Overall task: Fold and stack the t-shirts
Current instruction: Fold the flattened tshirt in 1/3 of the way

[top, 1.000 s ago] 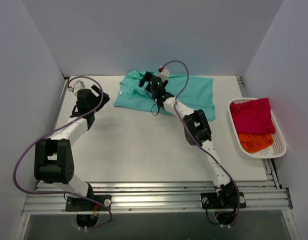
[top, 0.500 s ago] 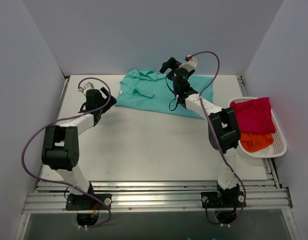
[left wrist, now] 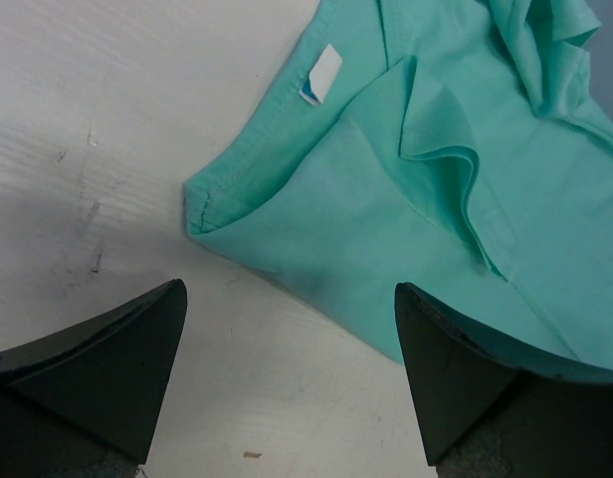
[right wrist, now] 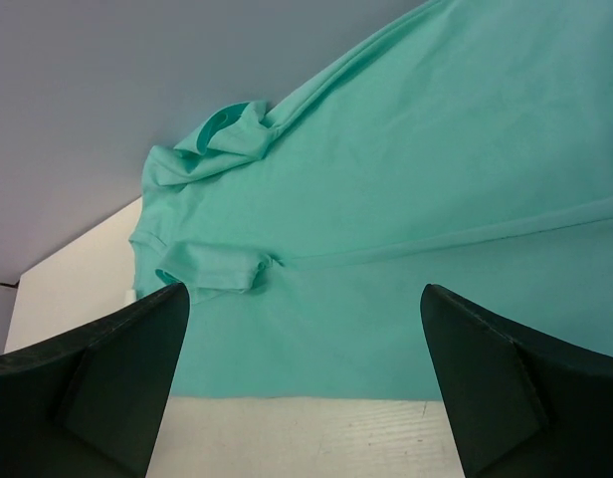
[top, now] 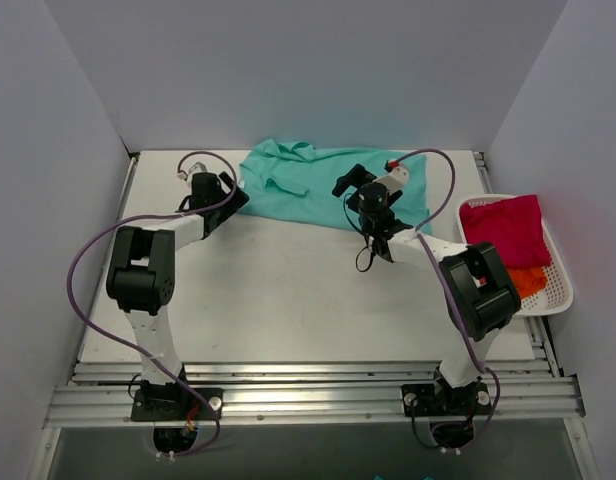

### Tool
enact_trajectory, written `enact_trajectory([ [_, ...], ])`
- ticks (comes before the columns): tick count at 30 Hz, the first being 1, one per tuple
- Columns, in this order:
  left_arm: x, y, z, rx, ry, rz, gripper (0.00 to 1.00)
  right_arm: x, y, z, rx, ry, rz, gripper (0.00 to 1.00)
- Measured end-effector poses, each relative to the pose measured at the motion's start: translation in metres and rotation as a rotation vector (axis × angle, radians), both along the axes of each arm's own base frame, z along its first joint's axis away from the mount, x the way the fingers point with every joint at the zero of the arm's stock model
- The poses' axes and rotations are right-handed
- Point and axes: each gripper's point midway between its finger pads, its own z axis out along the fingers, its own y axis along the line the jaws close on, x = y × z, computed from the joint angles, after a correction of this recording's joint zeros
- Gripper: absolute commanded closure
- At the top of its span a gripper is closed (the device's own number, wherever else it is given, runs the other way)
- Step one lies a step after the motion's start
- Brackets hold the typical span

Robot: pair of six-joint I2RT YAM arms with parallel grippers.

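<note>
- Three t-shirts are in view, and none of them is held.
- One teal-turquoise soft cloth short-sleeved t-shirt (top: 318, 185) lies spread but rumpled on the far part of the white table top (top: 288, 290). It sits close to the back wall, between the two arm ends.
- In the left wrist view I see its near left corner with a stitched hem. A small white label (left wrist: 324, 75) with a blue mark sits just beside that hem, and a raised fold runs across the cloth.
- In the right wrist view I see a short sleeve and a bunched part at the shirt's far left end. A long straight crease crosses the body.
- One magenta-red cloth t-shirt (top: 503, 230) lies in the white slotted plastic basket (top: 558, 285) at the right edge of the table, well apart from the teal one.
- One orange cloth t-shirt (top: 533, 283) lies in the same basket on the near side, touching the magenta-red one. The right arm's elbow partly hides it.
- The left gripper (top: 233, 195) is at the teal shirt's left corner with its fingers spread wide and nothing between them. One finger is over bare table and the other over cloth. I cannot tell whether either tip touches.
- The right gripper (top: 345, 180) is over the teal shirt, right of its middle, near the near edge. Its fingers are spread wide and it is empty.
</note>
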Motion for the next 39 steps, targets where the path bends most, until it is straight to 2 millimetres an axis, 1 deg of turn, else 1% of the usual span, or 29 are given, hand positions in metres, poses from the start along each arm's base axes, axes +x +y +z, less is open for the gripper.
enact_trajectory([
  [5, 0.006, -0.012, -0.026, -0.011, 0.05, -0.006, 0.06, -0.009, -0.003, 0.017, 0.03, -0.028, -0.002, 0.03],
  [6, 0.007, -0.016, -0.028, -0.016, 0.048, -0.005, 0.06, -0.01, -0.003, 0.019, 0.033, -0.031, -0.002, 0.03],
  [7, 0.009, -0.02, -0.025, -0.019, 0.043, -0.006, 0.06, -0.011, -0.003, 0.02, 0.034, -0.033, 0.0, 0.03],
  [9, 0.009, -0.028, -0.024, -0.02, 0.041, -0.012, 0.05, -0.012, -0.003, 0.019, 0.032, -0.03, -0.001, 0.03],
  [10, 0.009, -0.031, -0.025, -0.019, 0.043, -0.013, 0.01, -0.013, -0.004, 0.017, 0.03, -0.026, -0.001, 0.03],
  [11, 0.01, -0.034, -0.027, -0.016, 0.045, -0.015, 0.03, -0.014, -0.004, 0.014, 0.027, -0.02, -0.001, 0.03],
  [12, 0.011, -0.036, -0.025, -0.017, 0.039, -0.014, 0.11, -0.015, -0.005, 0.011, 0.023, -0.013, 0.0, 0.03],
  [13, 0.013, -0.037, -0.026, -0.02, 0.039, -0.011, 0.25, -0.016, -0.005, 0.01, 0.021, -0.008, -0.001, 0.03],
  [14, 0.014, -0.038, -0.027, -0.022, 0.041, -0.006, 0.31, -0.017, -0.006, 0.008, 0.019, -0.004, 0.0, 0.03],
  [16, 0.016, -0.038, -0.034, -0.018, 0.051, 0.0, 0.41, -0.018, -0.006, 0.006, 0.017, 0.0, 0.0, 0.03],
  [17, 0.019, -0.038, -0.035, -0.017, 0.05, 0.005, 0.48, -0.019, -0.006, 0.005, 0.015, 0.002, 0.001, 0.03],
  [18, 0.02, -0.037, -0.036, -0.015, 0.052, 0.009, 0.5, -0.019, -0.006, 0.004, 0.014, 0.004, 0.001, 0.03],
  [19, 0.021, -0.036, -0.038, -0.009, 0.057, 0.011, 0.56, -0.02, -0.007, 0.003, 0.013, 0.007, 0.001, 0.03],
  [22, 0.021, -0.033, -0.041, 0.002, 0.068, 0.019, 0.69, -0.023, -0.006, 0.0, 0.01, 0.013, 0.006, 0.04],
  [23, 0.02, -0.033, -0.043, 0.006, 0.074, 0.02, 0.87, -0.025, -0.005, -0.002, 0.009, 0.016, 0.008, 0.04],
  [24, 0.02, -0.032, -0.045, 0.003, 0.077, 0.024, 0.95, -0.026, -0.004, -0.003, 0.007, 0.019, 0.013, 0.04],
  [25, 0.02, -0.032, -0.045, 0.01, 0.08, 0.019, 0.97, -0.028, -0.002, -0.005, 0.006, 0.022, 0.019, 0.04],
  [28, 0.017, -0.03, -0.047, 0.024, 0.088, 0.012, 0.98, -0.037, 0.011, -0.009, -0.001, 0.032, 0.048, 0.04],
  [30, 0.01, -0.027, -0.047, 0.028, 0.091, 0.01, 0.98, -0.045, 0.024, -0.011, -0.005, 0.036, 0.073, 0.04],
  [31, 0.002, -0.026, -0.048, 0.03, 0.099, 0.009, 0.98, -0.051, 0.03, -0.011, -0.007, 0.036, 0.088, 0.04],
  [36, -0.051, -0.009, -0.049, 0.058, 0.145, 0.009, 0.98, -0.082, 0.064, -0.008, 0.001, 0.032, 0.163, 0.05],
  [37, -0.063, -0.005, -0.049, 0.064, 0.156, 0.009, 0.98, -0.087, 0.069, -0.01, 0.002, 0.034, 0.173, 0.05],
  [39, -0.082, 0.001, -0.049, 0.071, 0.166, 0.011, 0.98, -0.099, 0.082, -0.015, 0.005, 0.045, 0.201, 0.05],
])
